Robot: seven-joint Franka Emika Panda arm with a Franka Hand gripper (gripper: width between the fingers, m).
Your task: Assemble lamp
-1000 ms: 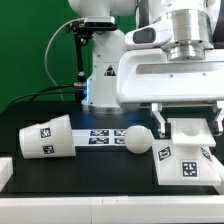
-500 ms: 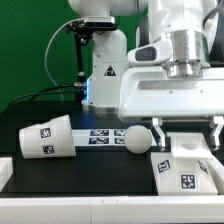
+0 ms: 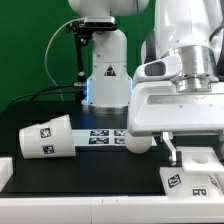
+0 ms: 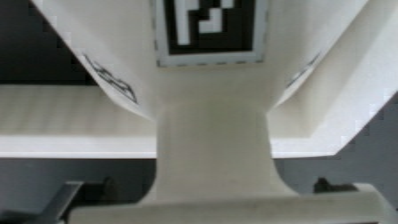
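Note:
The boxy lamp base (image 3: 196,180) lies at the exterior view's right, its tag facing front. My gripper (image 3: 195,156) hangs low right over it, and one light grey finger (image 3: 170,150) shows at its near-left side. In the wrist view the base (image 4: 214,130) fills the frame, with a tagged top and a narrow white stem. My gripper (image 4: 199,196) is closed on the base, holding it. The rounded bulb (image 3: 137,143) lies mid-table, partly hidden behind the hand. The conical shade (image 3: 45,138) lies on its side at the left.
The marker board (image 3: 100,136) lies flat between the shade and the bulb. The robot's pedestal (image 3: 105,70) stands behind the black table, in front of a green backdrop. A white rim (image 3: 4,172) borders the table's front left.
The hand has come down and a little to the exterior view's right, carrying the base with it, and now covers part of the bulb. The base sits lower and farther right in view.

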